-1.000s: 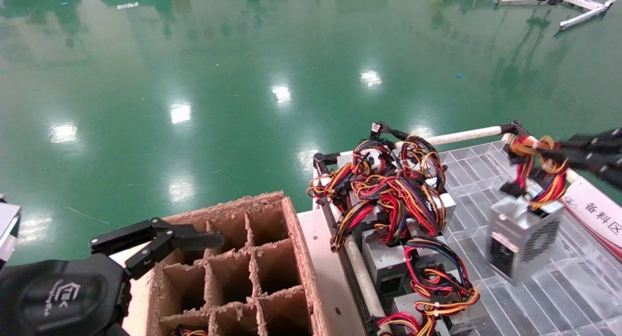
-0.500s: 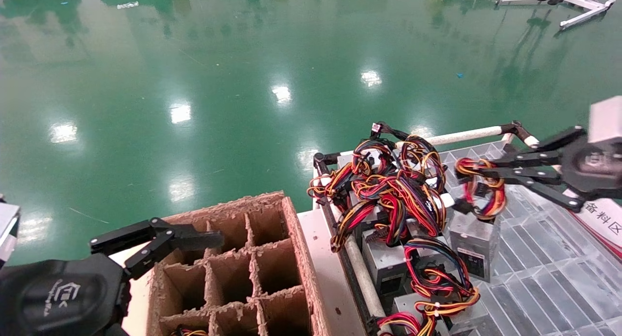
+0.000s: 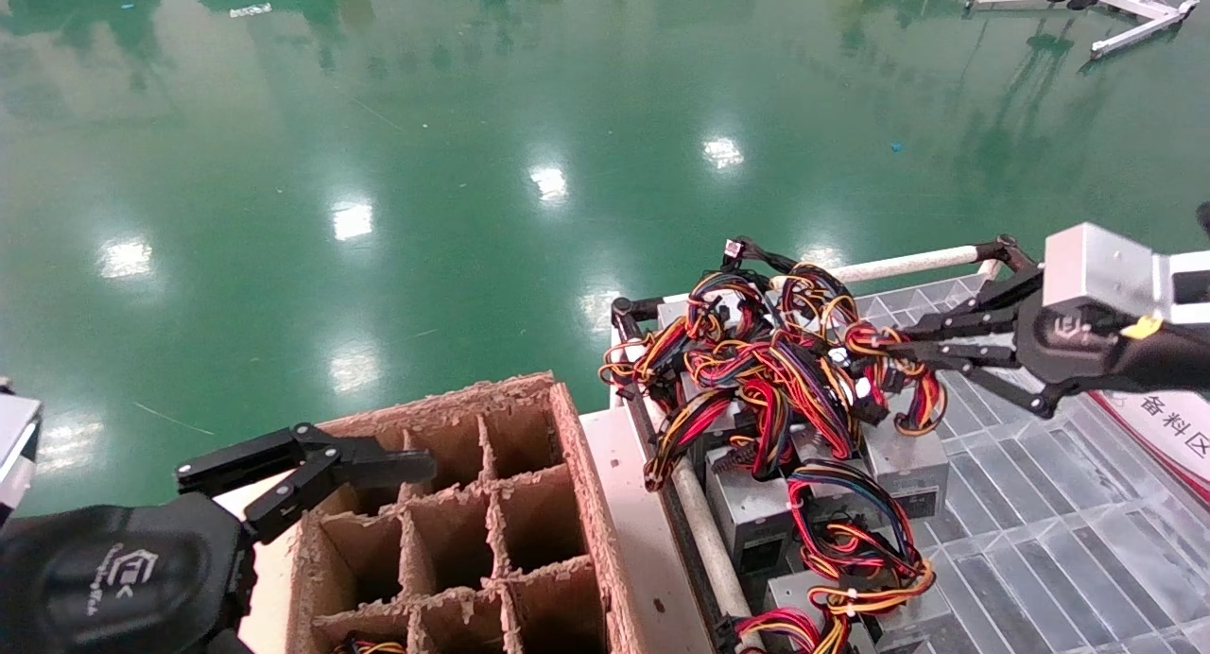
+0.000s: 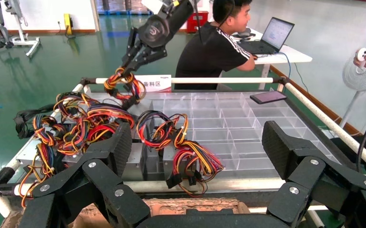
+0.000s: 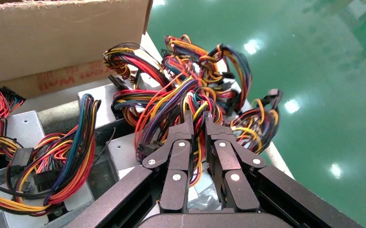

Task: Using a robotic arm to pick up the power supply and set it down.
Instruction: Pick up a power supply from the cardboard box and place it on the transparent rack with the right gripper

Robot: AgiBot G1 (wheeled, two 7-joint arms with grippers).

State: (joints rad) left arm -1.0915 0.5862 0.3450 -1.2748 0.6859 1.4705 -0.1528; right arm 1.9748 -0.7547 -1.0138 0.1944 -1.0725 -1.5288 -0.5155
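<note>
My right gripper (image 3: 884,347) reaches in from the right and is shut on the red, yellow and black wire loop (image 3: 915,389) of the power supply (image 3: 909,465). That small grey metal box sits low on the tray, close against the other supplies. In the right wrist view the gripper (image 5: 196,118) has its jaws nearly together with wires (image 5: 196,156) pinched between them. The left wrist view shows the same gripper (image 4: 129,61) far off, holding the loop (image 4: 124,88). My left gripper (image 3: 378,465) hangs open at the lower left over the cardboard box, holding nothing (image 4: 197,147).
A divided cardboard box (image 3: 454,522) stands at the lower middle. Several more power supplies (image 3: 756,512) with tangled wires (image 3: 756,370) crowd the left side of the clear grid tray (image 3: 1040,541), which is framed by white rails (image 3: 907,265). A person (image 4: 219,47) sits behind it.
My right gripper has carried the power supply leftward and down, from near the tray's right edge to beside the pile of supplies. The left arm has not moved.
</note>
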